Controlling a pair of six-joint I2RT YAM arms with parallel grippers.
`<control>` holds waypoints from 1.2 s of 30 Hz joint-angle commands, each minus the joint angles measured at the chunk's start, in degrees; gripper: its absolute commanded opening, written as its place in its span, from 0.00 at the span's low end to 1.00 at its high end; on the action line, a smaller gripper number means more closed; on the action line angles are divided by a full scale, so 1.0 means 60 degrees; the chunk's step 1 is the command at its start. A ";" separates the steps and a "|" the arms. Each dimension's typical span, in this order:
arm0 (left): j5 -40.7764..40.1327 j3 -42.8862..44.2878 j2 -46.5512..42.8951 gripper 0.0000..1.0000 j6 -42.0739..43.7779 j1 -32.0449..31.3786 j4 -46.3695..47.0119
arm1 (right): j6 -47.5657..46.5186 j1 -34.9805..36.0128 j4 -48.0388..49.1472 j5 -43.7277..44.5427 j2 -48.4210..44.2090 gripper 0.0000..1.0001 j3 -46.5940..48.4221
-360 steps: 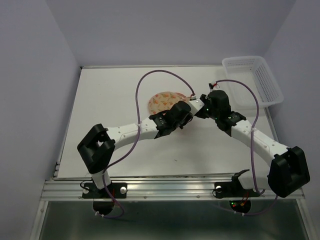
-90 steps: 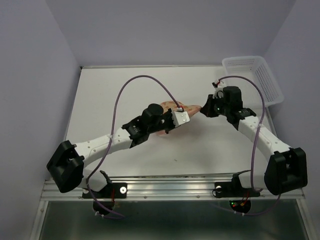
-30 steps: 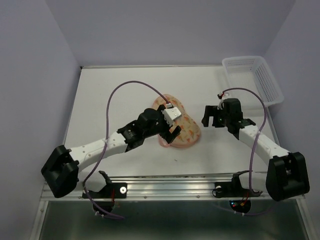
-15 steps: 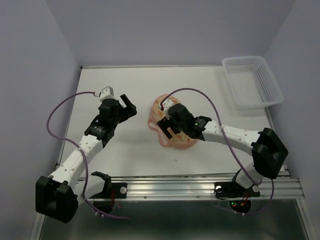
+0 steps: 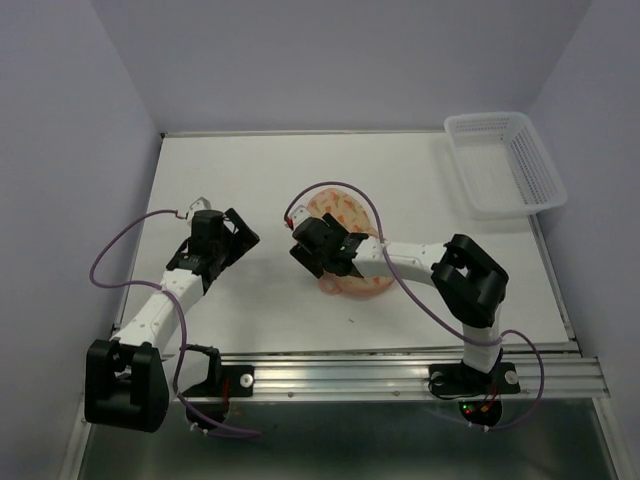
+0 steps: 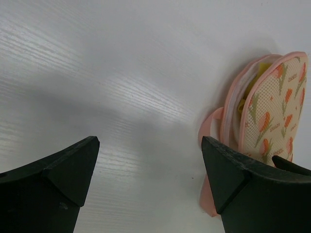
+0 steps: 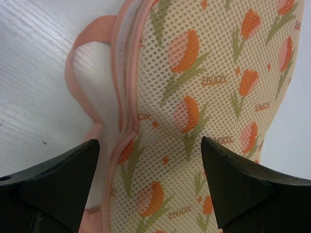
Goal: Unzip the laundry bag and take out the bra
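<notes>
The laundry bag (image 5: pixel 346 207) lies at mid-table, a cream mesh pouch with orange tulip print and pink edging. My right gripper (image 5: pixel 318 258) hangs over its narrow waist. In the right wrist view the right gripper (image 7: pixel 149 141) is open, its fingers standing on either side of the laundry bag (image 7: pixel 204 87) beside the zip seam and a pink loop (image 7: pixel 77 73). My left gripper (image 5: pixel 240 232) is off to the bag's left. Its wrist view shows the left gripper (image 6: pixel 150 141) open over bare table. There the laundry bag (image 6: pixel 272 107) gapes along its edge, and a sliver of the yellow bra (image 6: pixel 253 83) shows inside.
A white lattice basket (image 5: pixel 505 160) stands at the back right corner. Purple cables loop from both wrists above the table. The right arm is folded across the near right of the table. Walls enclose the table on three sides.
The left gripper has left the bag and drawn back to the left. The right gripper has swung in from the right and now hovers over the bag's waist.
</notes>
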 commanded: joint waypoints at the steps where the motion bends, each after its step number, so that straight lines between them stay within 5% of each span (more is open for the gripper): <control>1: 0.0180 -0.0011 -0.0016 0.99 -0.0023 0.0052 0.0446 | 0.0156 0.0059 0.0134 0.0862 0.0193 0.88 0.0438; 3: 0.0180 -0.0025 -0.0030 0.99 0.0006 0.0052 0.0475 | 0.0273 0.0059 0.0120 0.0862 0.0281 0.76 0.0511; 7: 0.0470 -0.0040 -0.0074 0.99 0.0094 0.0052 0.0533 | 0.0171 0.0059 0.0076 0.0906 0.0472 0.76 0.0614; 10: 0.0663 -0.0113 -0.0075 0.99 0.0138 0.0052 0.0680 | 0.0215 0.0059 0.0047 0.1067 0.0443 0.66 0.0584; 11: 0.0649 -0.0128 -0.0074 0.99 0.0138 0.0052 0.0724 | 0.0316 0.0059 0.0032 0.1067 0.0385 0.50 0.0570; 14: 0.0649 -0.0070 -0.0045 0.99 0.0182 0.0052 0.0724 | 0.0449 0.0059 0.0017 0.0863 0.0253 0.25 0.0555; 19: 0.0576 -0.0069 -0.0104 0.99 0.0211 0.0052 0.0739 | 0.0537 0.0059 -0.0056 0.0554 0.0121 0.01 0.0614; 29: 0.0620 -0.0055 -0.0031 0.99 0.0299 0.0066 0.0753 | 0.1649 -0.0746 -0.0335 -0.2165 -0.1430 0.01 0.0805; 36: 0.0898 -0.0055 0.0233 0.99 0.0489 0.0052 0.0929 | 0.3012 -0.2866 -0.0144 -0.3927 -0.2676 0.02 -0.0088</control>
